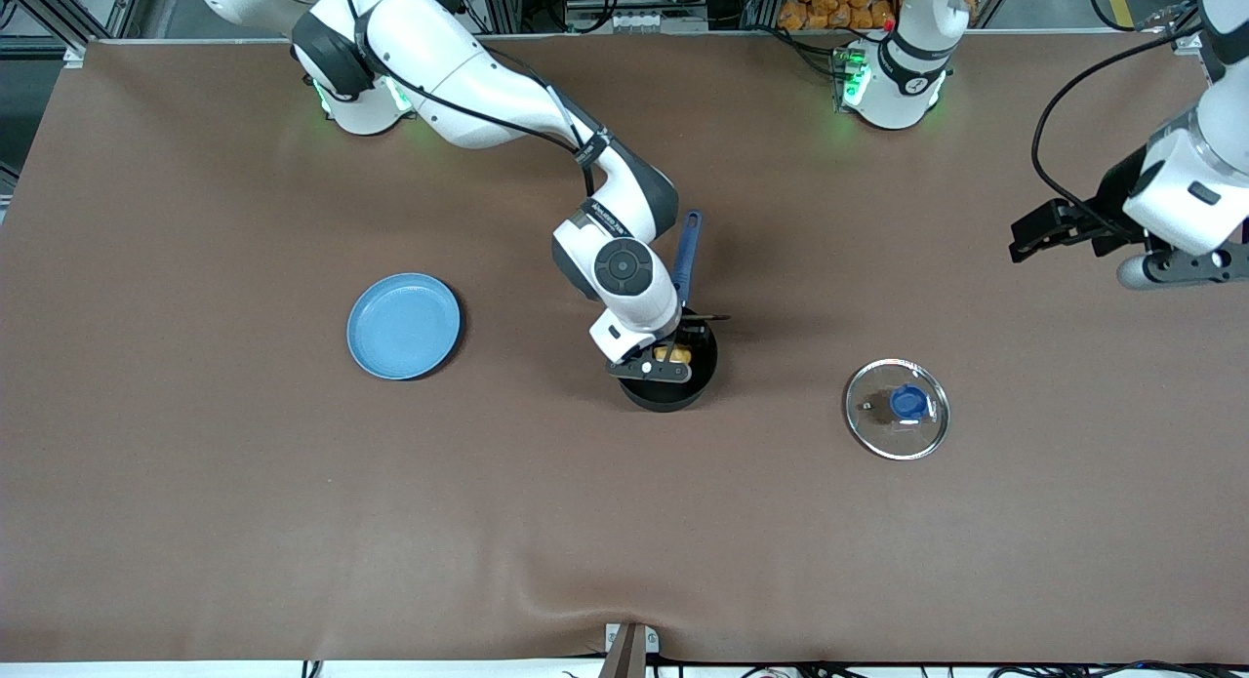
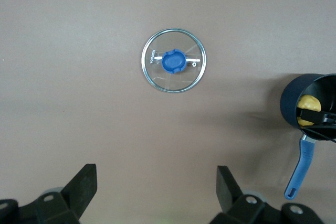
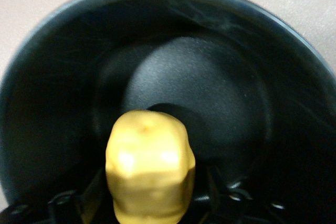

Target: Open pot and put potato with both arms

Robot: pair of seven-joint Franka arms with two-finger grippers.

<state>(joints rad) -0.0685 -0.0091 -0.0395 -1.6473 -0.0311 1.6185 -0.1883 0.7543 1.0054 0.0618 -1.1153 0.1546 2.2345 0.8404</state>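
Note:
The black pot (image 1: 673,393) stands open mid-table, its blue handle (image 1: 688,254) pointing toward the robots' bases. My right gripper (image 1: 665,360) reaches down into the pot, opening around the yellow potato (image 1: 673,352). In the right wrist view the potato (image 3: 149,166) sits between my right gripper's (image 3: 152,205) dark fingers, just above the pot's floor (image 3: 210,93). The glass lid (image 1: 898,408) with its blue knob lies flat on the table toward the left arm's end. My left gripper (image 1: 1025,241) is open and empty, raised high over that end; its view (image 2: 156,182) shows the lid (image 2: 174,60) and pot (image 2: 294,98).
A flat light-blue plate (image 1: 403,326) lies on the brown table (image 1: 624,522) toward the right arm's end, level with the pot. The right arm's elbow and forearm hang over the table between its base and the pot.

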